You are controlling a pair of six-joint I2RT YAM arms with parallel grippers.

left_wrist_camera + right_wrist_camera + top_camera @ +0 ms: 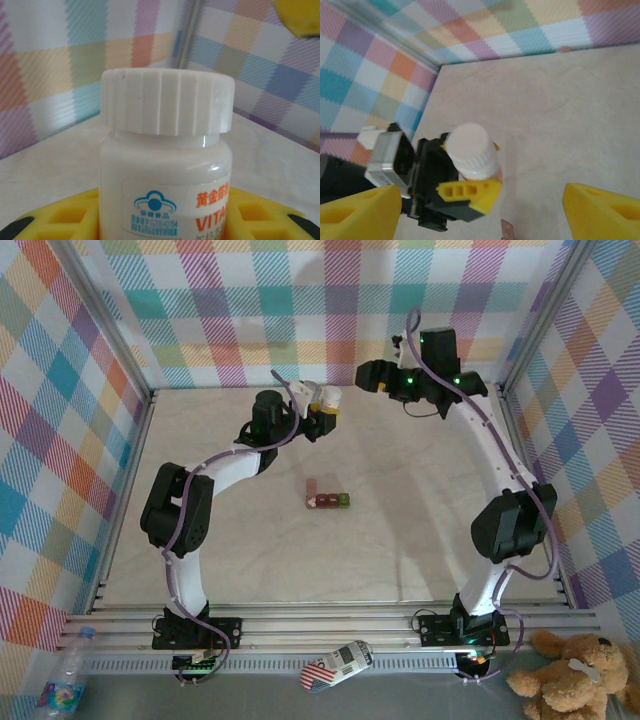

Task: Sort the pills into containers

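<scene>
The containers [327,500] lie at the middle of the table [420,470], well apart from both arms: an L shape, with a row of dark red cells and one green end cell, and a pink piece pointing to the back at its left end (the full cell count is too small to confirm). It is judged light, rigid and easily pushed, so is best pinched across its short sides. One bottle [165,165], white, smooth and hard-walled, is clamped at its body by the left gripper [318,412], its ribbed cap [167,102] judged the surest hold, while the right gripper [368,375] is spread wide near the cap, grasping nothing.
</scene>
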